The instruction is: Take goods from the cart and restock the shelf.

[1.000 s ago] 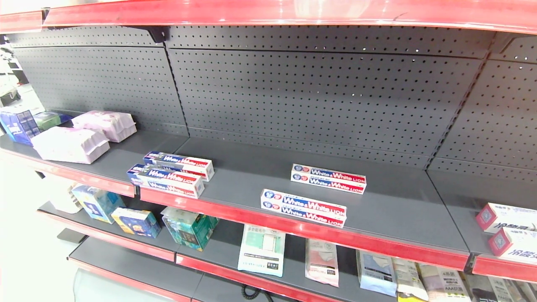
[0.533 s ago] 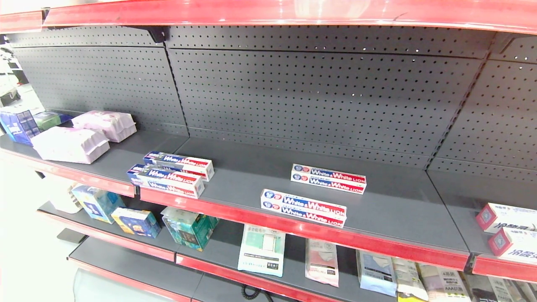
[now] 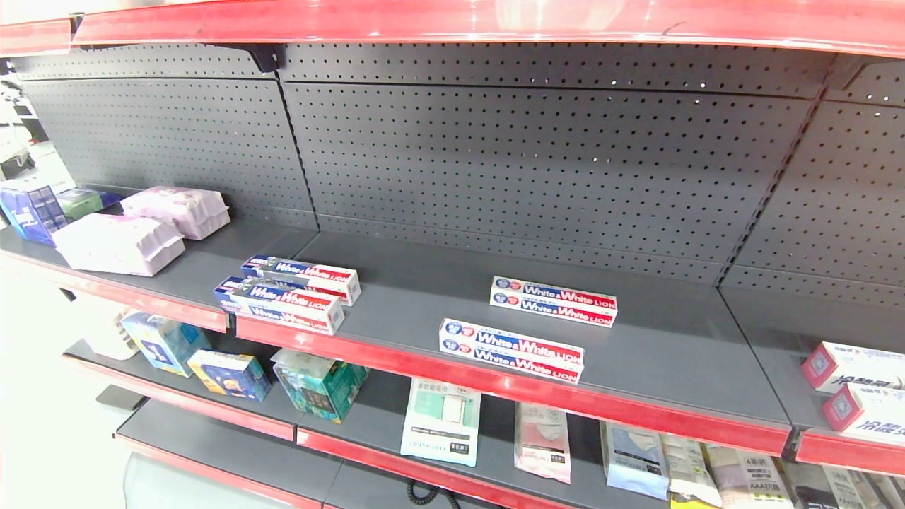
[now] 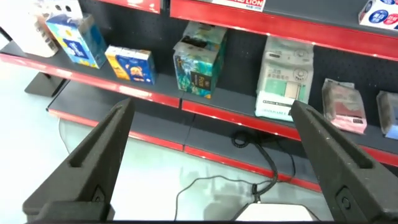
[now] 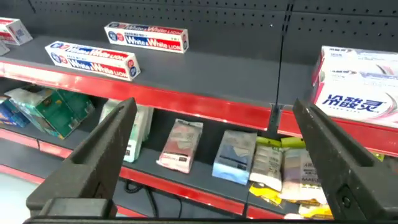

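Our left fingers (image 4: 99, 155) and right fingers (image 5: 102, 149) hang spread and empty before the shelf (image 3: 672, 339). Toothpaste boxes (image 3: 511, 350) lie around the middle of the view. We judge fetching from the cart comes next, needing a turn away.

The shelf (image 3: 664, 339) is a dark grey board with a red front edge and a perforated back wall, crossing the middle of the frame. Four long toothpaste boxes, white, blue and red, lie flat on it. The left pair (image 3: 283, 302) lies close together at centre left. The rear centre box (image 3: 553, 301) lies apart from the front centre box (image 3: 511, 350), which is at the edge.
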